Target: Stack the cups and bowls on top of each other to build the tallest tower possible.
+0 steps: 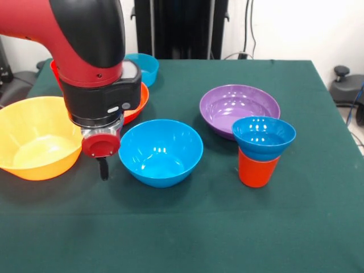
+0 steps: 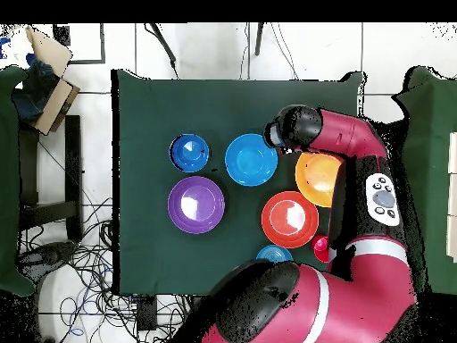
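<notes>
Gripper [image 1: 103, 169] hung low between the yellow bowl [image 1: 35, 137] and the medium blue bowl [image 1: 160, 152]; whether it was open I could not tell. Only the small blue bowl [image 1: 263, 137] sat on the orange cup [image 1: 256, 169]; the purple bowl [image 1: 239, 107] and the rest lay unstacked.

Red and black arm [image 1: 85, 34] reaching down, gripper [image 1: 103, 169] hanging low just beside the medium blue bowl [image 1: 161, 151], nothing visibly held
</notes>
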Robot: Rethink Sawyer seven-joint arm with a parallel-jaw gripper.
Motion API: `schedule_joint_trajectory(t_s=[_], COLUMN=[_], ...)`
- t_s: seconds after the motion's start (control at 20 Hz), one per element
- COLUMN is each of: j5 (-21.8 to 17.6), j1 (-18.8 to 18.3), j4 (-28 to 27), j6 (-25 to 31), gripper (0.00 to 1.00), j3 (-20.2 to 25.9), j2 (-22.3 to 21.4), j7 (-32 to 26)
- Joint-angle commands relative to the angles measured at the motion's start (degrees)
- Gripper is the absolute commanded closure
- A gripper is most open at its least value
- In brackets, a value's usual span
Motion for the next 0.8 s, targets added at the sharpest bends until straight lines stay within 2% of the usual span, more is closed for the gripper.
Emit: schedule_joint_trajectory(t_s=[0.05, 0.25, 0.5, 0.6, 0.7, 0.8], j5=[-1.8, -1.5, -1.9, -1.0, -1.3, -1.9], j1=[2.4, 2.3, 2.9, 1.6, 1.7, 1.3], j4=[-4.8, -4.3, -1.0, 1.3, 0.8, -0.4], j6=[7.5, 8.0, 8.5, 6.8, 8.9, 9.6], gripper=[0.0, 0.0, 0.0, 0.0, 0.0, 0.0], j3=[3.1, 3.5, 3.1, 4.8, 4.2, 3.9], j2=[1.2, -0.1, -4.0, -6.5, -8.5, -8.4], j7=[-10.4, -11.4, -12.9, -15.3, -16.1, -16.9])
